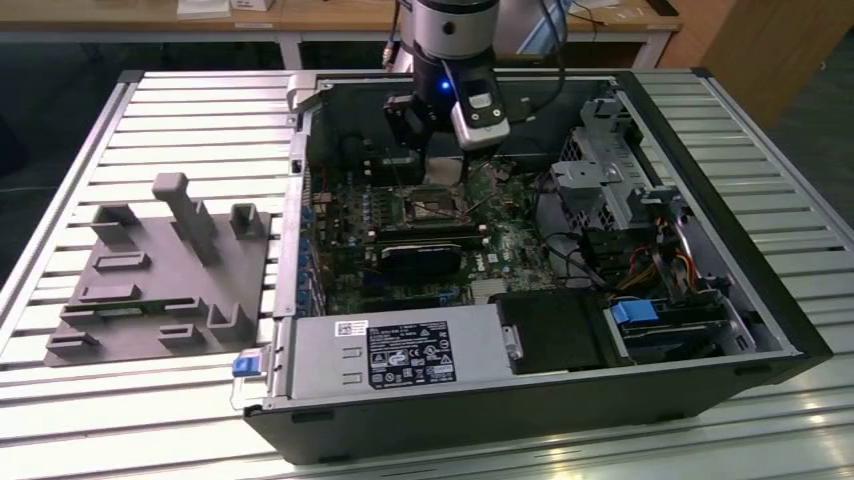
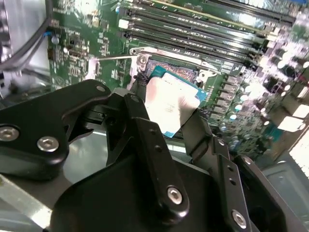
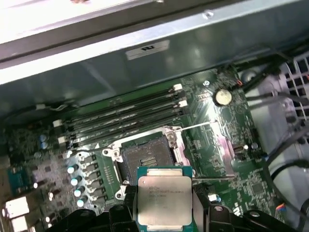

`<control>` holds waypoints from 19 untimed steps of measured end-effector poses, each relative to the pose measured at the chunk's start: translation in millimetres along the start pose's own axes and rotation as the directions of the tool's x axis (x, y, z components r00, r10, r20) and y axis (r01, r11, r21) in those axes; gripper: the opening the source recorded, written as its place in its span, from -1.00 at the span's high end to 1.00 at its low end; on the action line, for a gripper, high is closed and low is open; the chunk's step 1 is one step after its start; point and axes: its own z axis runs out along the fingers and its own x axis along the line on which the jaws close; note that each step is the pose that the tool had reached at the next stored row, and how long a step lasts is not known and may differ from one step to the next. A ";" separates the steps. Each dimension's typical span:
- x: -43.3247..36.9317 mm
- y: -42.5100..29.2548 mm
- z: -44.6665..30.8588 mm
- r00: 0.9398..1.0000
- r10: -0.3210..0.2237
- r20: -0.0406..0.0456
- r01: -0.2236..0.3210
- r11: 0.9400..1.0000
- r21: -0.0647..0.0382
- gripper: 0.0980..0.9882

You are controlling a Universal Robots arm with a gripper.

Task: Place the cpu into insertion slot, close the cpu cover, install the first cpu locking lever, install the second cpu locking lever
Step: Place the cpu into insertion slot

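Observation:
My gripper [image 3: 164, 211] is shut on the cpu [image 3: 163, 194], a flat square chip with a silvery top, gripped by two opposite edges between black fingers [image 3: 126, 205]. In the second wrist view the cpu [image 2: 169, 99] shines between the fingers [image 2: 145, 128]. It hangs a little above the green board, just off the insertion slot [image 3: 145, 157], whose dark centre lies bare. The cpu cover [image 3: 218, 150] is swung open beside the slot, with a thin lever [image 3: 205, 124] raised along it. In the exterior view the gripper [image 1: 430, 160] hangs inside the case over the insertion slot [image 1: 430, 205].
The open computer case [image 1: 534, 400] lies on a slatted metal table. Long black memory slots [image 3: 125, 118] run beside the socket. A drive cage [image 1: 607, 175] and cables are at the exterior view's right. A grey fixture block [image 1: 160, 270] sits at its left.

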 end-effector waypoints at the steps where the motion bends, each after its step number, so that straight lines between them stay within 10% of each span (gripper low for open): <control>1: 0.0 0.0 0.4 1.000 0.018 0.001 -0.018 1.000 0.001 0.01; 10: 0.1 -0.2 3.8 0.984 0.180 0.012 -0.180 0.984 0.004 0.01; 19: 0.2 -0.4 6.0 0.941 0.337 0.024 -0.337 0.941 0.006 0.01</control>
